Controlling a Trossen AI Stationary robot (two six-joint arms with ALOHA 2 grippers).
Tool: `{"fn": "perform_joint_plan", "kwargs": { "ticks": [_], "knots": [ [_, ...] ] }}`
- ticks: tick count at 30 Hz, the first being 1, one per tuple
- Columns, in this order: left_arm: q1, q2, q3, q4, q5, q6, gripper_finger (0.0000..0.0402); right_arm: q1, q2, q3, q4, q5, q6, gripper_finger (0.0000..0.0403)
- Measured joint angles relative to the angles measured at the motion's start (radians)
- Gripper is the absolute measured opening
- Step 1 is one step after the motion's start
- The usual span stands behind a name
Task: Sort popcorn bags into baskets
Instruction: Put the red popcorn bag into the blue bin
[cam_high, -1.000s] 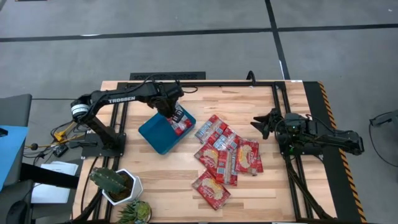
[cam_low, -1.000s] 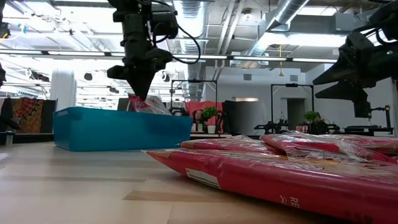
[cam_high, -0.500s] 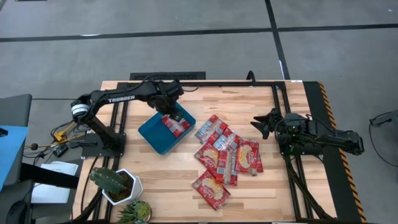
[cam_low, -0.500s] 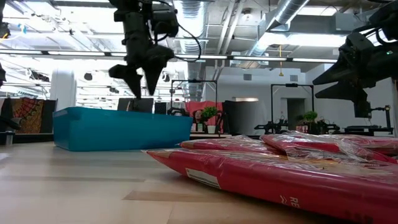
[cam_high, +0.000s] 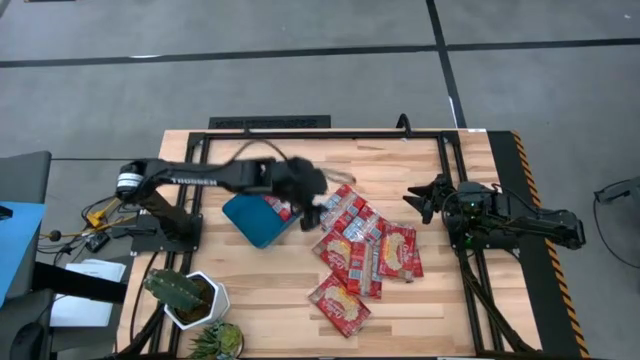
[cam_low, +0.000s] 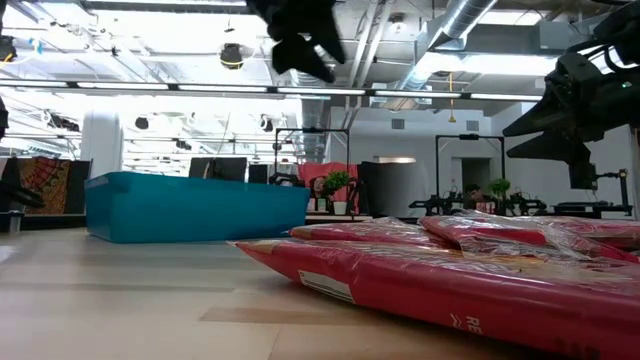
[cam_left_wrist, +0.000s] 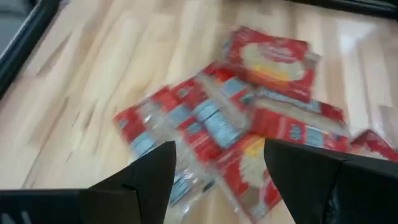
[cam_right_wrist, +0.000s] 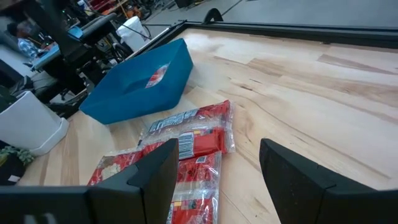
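Left gripper (cam_left_wrist: 217, 165) open, empty, above popcorn bags (cam_left_wrist: 249, 118), teal tray (cam_high: 255, 218) just to its left. Right gripper (cam_right_wrist: 214, 165) open, empty, aside. Packet print unreadable.

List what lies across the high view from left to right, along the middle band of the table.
Shallow teal-blue plastic tray → open left gripper, hovering by the tray's right edge → spread of flat red popcorn packets → open right gripper, waiting at the table's right side.
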Motion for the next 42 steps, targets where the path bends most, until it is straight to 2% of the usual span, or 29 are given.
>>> {"fn": "perform_joint_plan", "kwargs": {
  "ticks": [4,10,15,25,33,42],
  "knots": [
    [-0.037,0.059,0.001,0.054,-0.010,0.020,0.0233,0.001,0.000,0.000,0.000,-0.003,-0.008,0.0249],
    [-0.095,0.198,-0.001,0.115,0.078,0.198,0.0234,0.002,0.012,0.000,-0.007,-0.045,-0.034,0.0249],
    [-0.108,0.284,-0.001,0.238,0.127,0.243,0.0234,0.002,0.014,0.000,-0.011,-0.062,-0.043,0.0249],
    [-0.154,0.392,0.001,0.291,0.274,0.395,0.0234,0.002,0.015,0.000,-0.014,-0.081,-0.053,0.0249],
    [-0.164,0.472,0.016,0.298,0.224,0.438,0.0234,0.003,0.019,0.000,-0.013,-0.086,-0.049,0.0249],
    [-0.162,0.527,0.016,0.205,0.149,0.441,0.0233,0.002,0.021,0.000,-0.013,-0.098,-0.049,0.0249]
  ]
}}
